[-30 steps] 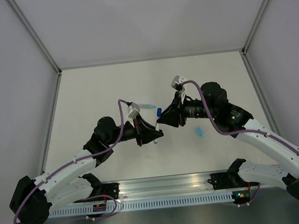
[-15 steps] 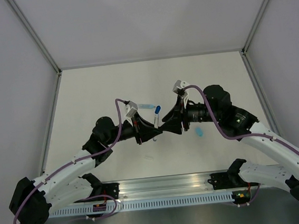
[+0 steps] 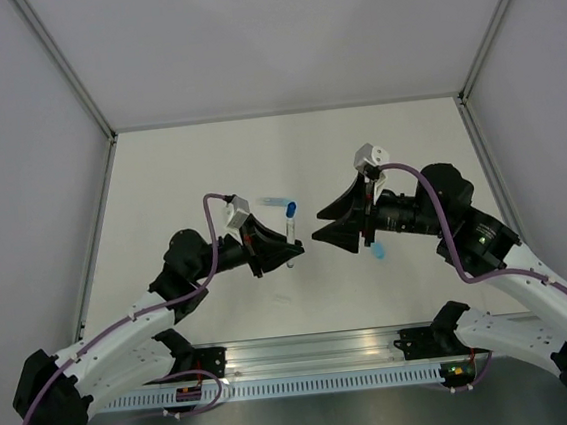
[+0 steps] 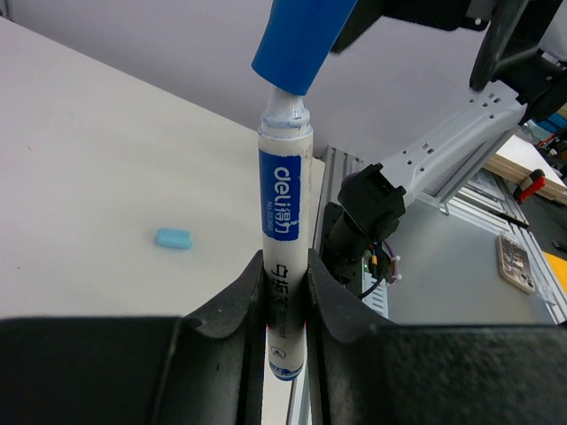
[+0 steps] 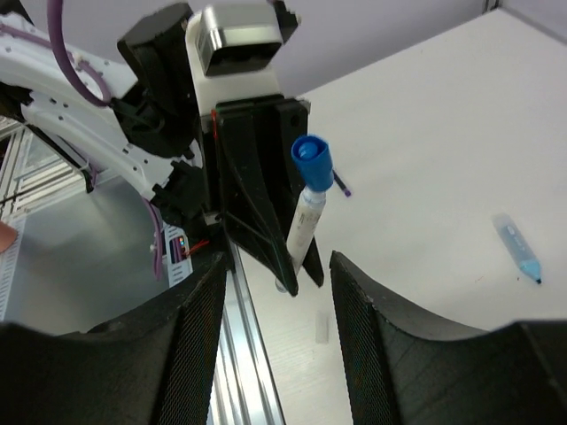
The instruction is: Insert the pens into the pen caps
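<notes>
My left gripper [image 3: 286,255] is shut on the white-barrelled pen [image 3: 291,234] and holds it upright above the table. A dark blue cap [image 3: 290,209] sits on the pen's top end. In the left wrist view the pen [image 4: 283,221] stands between the fingers with the cap [image 4: 301,40] above. My right gripper [image 3: 317,225] is open and empty, just right of the pen. Its wrist view shows the capped pen [image 5: 306,221] ahead of the open gripper [image 5: 276,266]. A thin dark pen's tip [image 5: 341,187] shows behind the cap.
One pale translucent blue pen [image 3: 277,201] lies on the table behind the left gripper; it also shows in the right wrist view [image 5: 518,248]. A pale blue cap [image 3: 380,250] lies under the right arm, also visible in the left wrist view [image 4: 174,237]. A metal rail [image 3: 317,355] runs along the near edge.
The right gripper brought the dark blue cap onto the pen's end, let go and drew back to the right, open. The left arm shifted slightly left with the pen.
</notes>
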Available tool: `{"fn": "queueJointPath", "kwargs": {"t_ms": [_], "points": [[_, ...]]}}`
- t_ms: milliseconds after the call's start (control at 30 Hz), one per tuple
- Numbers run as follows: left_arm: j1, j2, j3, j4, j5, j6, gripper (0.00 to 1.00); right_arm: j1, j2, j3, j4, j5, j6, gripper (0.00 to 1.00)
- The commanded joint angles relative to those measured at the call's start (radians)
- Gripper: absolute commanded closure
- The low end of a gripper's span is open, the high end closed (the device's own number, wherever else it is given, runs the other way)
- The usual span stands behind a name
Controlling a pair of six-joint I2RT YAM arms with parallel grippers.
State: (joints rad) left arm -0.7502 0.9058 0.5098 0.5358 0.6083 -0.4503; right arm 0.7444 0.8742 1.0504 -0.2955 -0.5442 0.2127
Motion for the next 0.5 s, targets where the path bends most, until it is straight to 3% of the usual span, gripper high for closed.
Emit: {"fn": "queueJointPath", "kwargs": {"t_ms": [0,133,467], "points": [[0.002,-0.041,-0.016,0.076,0.025,0.016,0.98,0.004,0.029,0.081,0.142,0.024,0.031,0.43],[0.003,-0.059,-0.024,0.064,0.01,0.035,0.98,0.004,0.12,0.213,0.156,-0.025,0.039,0.43],[0.003,-0.059,-0.016,0.066,0.021,0.019,0.98,0.009,0.186,0.189,0.24,-0.071,-0.007,0.44]]}}
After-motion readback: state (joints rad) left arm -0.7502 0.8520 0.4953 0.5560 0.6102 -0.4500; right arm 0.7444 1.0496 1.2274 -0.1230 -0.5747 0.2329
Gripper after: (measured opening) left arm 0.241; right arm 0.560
